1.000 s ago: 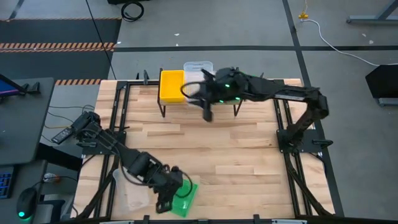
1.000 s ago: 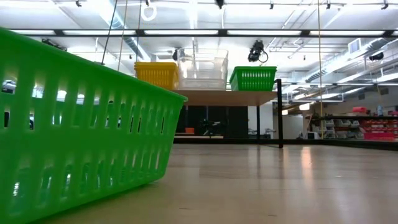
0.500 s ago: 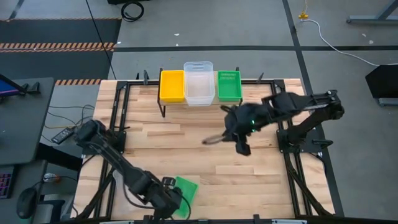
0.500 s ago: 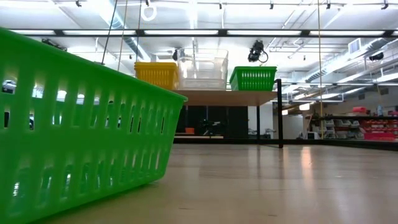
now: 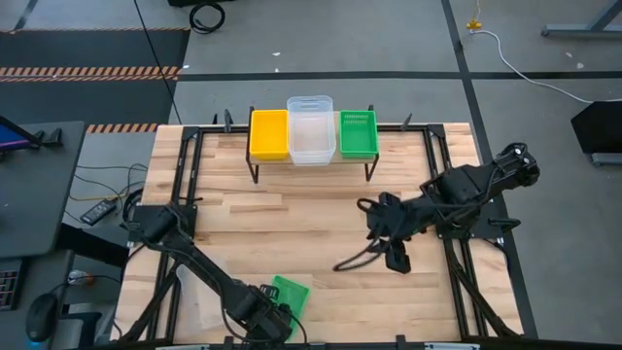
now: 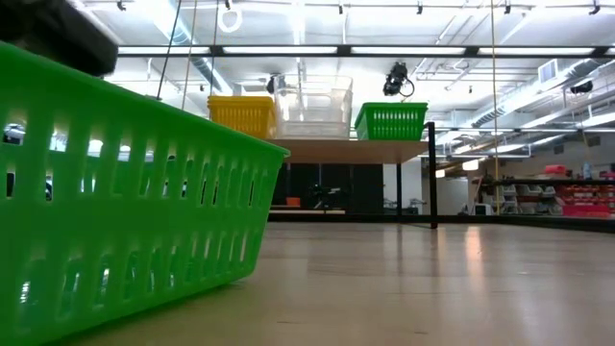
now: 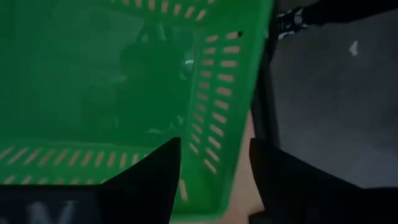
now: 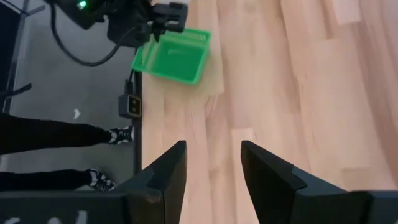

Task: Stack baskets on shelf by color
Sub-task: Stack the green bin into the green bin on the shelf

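High view: a large wooden tabletop [image 5: 292, 224] sits on a grey floor, framed by black rails. At its far edge the shelf [image 5: 311, 160] carries three baskets side by side: a yellow basket [image 5: 269, 133], a clear basket [image 5: 310, 128] and a green basket [image 5: 358, 133]. At the near edge a loose green basket [image 5: 290, 295] lies tilted, with another clear bin [image 5: 201, 297] just beside it. The left gripper [image 5: 267, 321] is at the green one's near side. The right gripper [image 5: 396, 255] hangs over bare wood on the right half, holding nothing.

Low view: beyond the table a workshop with ceiling lights shows. The loose green basket [image 6: 125, 192] fills the left foreground, resting on the wood, a dark arm part just above its rim. The shelf [image 6: 351, 149] stands far behind with yellow, clear and green baskets on top.

Left wrist view: the left gripper [image 7: 214, 171] has its fingers [image 7: 155, 174] apart, straddling the green basket's slotted wall [image 7: 217, 112]; they are not clamped on it.

Right wrist view: the right gripper [image 8: 213, 171] is spread open over bare tabletop [image 8: 273, 93]. Farther off lies the loose green basket [image 8: 173, 56] with the left arm at it, and a person's legs and shoes [image 8: 93, 155] show beside the table.
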Controlling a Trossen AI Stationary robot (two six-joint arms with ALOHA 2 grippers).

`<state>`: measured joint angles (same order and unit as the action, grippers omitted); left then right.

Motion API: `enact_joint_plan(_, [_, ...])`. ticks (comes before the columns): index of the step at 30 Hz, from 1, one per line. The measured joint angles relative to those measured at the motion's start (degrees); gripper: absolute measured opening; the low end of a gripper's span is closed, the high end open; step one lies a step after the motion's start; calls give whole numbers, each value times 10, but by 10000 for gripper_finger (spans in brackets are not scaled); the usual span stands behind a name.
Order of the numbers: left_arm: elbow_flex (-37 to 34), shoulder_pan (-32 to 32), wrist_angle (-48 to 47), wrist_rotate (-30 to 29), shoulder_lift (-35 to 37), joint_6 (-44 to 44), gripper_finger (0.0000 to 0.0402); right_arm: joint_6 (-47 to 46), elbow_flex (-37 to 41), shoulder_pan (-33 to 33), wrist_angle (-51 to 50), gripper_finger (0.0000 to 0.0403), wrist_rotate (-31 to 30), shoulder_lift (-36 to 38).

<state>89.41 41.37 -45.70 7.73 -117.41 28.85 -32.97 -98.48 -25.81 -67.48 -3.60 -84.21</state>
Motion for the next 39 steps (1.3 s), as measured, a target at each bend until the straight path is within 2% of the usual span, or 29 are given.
enact_joint_plan(5, [0,-19,2,-26,-10,3,158,-31,0,-31,-27,157,-16,0])
enact_joint_plan(8, [0,-41,2,-49,-2,1,103,-44,0,-47,-49,157,-27,0])
enact_joint_plan(12, [0,-78,13,-51,21,-24,19,-72,0,-59,-71,156,-79,-1])
enact_joint_plan(17, [0,-126,12,-76,54,-59,19,-92,0,-58,-64,156,-120,-4])
enact_joint_plan(23, [0,-189,22,-86,101,-89,14,-2,0,-57,1,156,-129,-41])
enact_joint_plan(32, [19,-252,29,-79,145,-117,13,63,0,-14,116,156,-111,-132])
enact_joint_plan(39, [74,-258,-17,-78,143,-162,13,83,-1,33,120,156,-38,-158])
